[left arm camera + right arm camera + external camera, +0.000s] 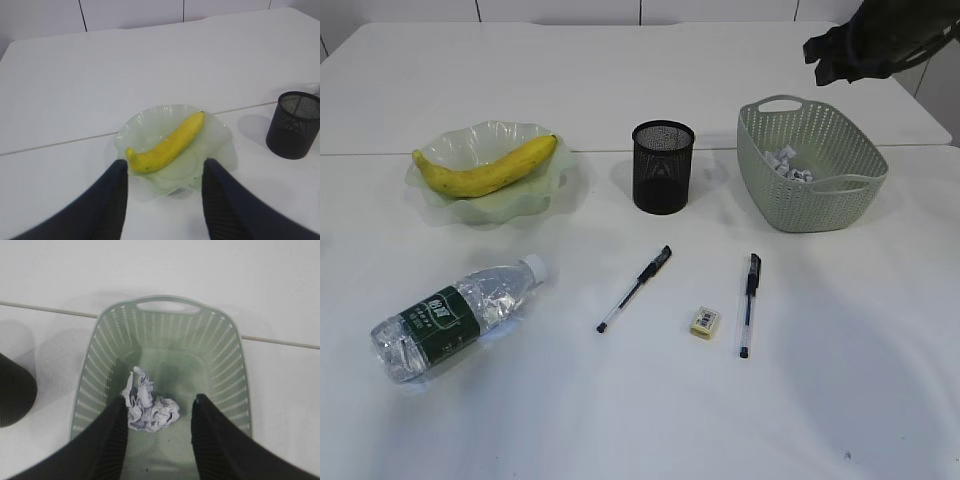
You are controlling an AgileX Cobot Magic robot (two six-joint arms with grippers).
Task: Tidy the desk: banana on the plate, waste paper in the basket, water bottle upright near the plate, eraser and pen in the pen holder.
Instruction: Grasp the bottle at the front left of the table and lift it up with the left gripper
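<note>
The yellow banana (pixel 485 170) lies on the pale green plate (pixel 450 205); both show in the left wrist view, banana (pixel 167 145), plate (pixel 220 145). My left gripper (pixel 165 167) is open and empty high up, short of the plate. The crumpled waste paper (pixel 150 407) lies in the green basket (pixel 225 365), also in the exterior view (pixel 850 160). My right gripper (pixel 160 402) is open and empty above it. The water bottle (pixel 460 315) lies on its side. Two pens (pixel 635 288) (pixel 748 303) and the yellow eraser (pixel 705 322) lie on the table. The black mesh pen holder (pixel 662 167) stands upright.
The right arm (pixel 880 40) hangs over the back right corner. A seam between two white tables (pixel 620 152) runs behind the plate, holder and basket. The pen holder also shows in the left wrist view (pixel 293 125).
</note>
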